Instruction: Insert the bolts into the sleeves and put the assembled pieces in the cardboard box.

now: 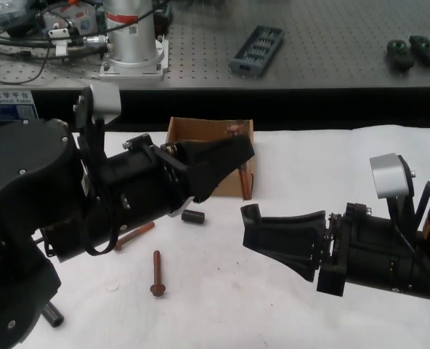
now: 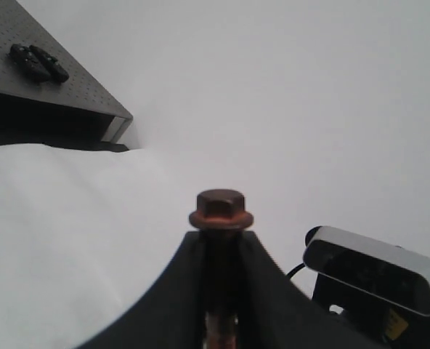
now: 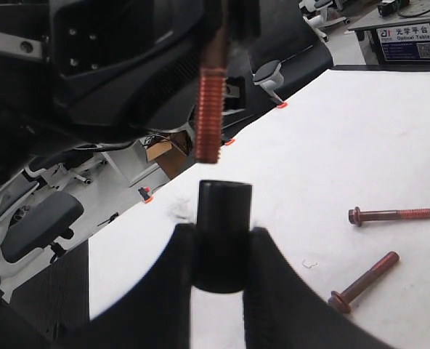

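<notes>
Fingers point(image 2: 179, 291) of L gripper point(image 2: 221, 236): clamped on bolt point(image 2: 221, 211), thread end down; R gripper point(image 3: 222, 231): pinching sleeve point(image 3: 222, 203) upright, just under bolt tip, not touching; box point(image 1: 177, 131) behind both.

1. The black left claw point(image 1: 238, 153) is closed on a copper-coloured flanged metal bolt point(image 1: 244, 182). The bolt hangs nearly upright, head up, in front of the open brown cardboard box point(image 1: 177, 134).
2. The black right claw point(image 1: 250, 215) points toward it from the opposite side. A short black cylindrical sleeve point(image 1: 249, 211) stands between its tips, just below the held bolt's lower end.
3. A second black sleeve point(image 1: 193, 217) lies loose on the white-covered surface point(image 1: 287, 160), near the box.
4. A loose copper bolt point(image 1: 156, 273) lies nearer the camera. Another copper bolt point(image 1: 135, 235) pokes out from under the left arm.
5. A dark ribbed rack point(image 1: 257, 49) rests on the grey perforated table point(image 1: 331, 43) behind.
</notes>
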Motion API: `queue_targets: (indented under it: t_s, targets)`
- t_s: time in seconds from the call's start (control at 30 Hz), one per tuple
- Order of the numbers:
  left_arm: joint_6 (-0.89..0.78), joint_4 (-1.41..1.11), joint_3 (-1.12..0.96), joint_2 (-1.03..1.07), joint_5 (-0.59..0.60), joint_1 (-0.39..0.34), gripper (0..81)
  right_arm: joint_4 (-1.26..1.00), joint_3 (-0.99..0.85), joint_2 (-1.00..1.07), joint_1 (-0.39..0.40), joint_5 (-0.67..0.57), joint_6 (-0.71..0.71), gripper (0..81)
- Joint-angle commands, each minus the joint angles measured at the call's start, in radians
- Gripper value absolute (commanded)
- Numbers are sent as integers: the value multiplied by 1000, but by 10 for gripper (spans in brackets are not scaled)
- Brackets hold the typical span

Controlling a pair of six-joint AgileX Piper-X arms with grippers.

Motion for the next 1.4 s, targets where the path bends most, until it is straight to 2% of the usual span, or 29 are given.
queue_targets:
  t_s: [0.0,0.73,1.03,1.37]
  targets:
    - [23,8,-4,-4,-9,-3,6,-42,-2,2,-5,19,40,31]
    - [26,7,-4,-4,-9,-3,6,-43,-2,2,-5,-7,40,31]
    - [18,7,-4,-4,-9,-3,6,-124,-2,2,-5,6,40,31]
    - [2,7,-4,-4,107,-5,6,-125,-2,2,-5,9,40,31]
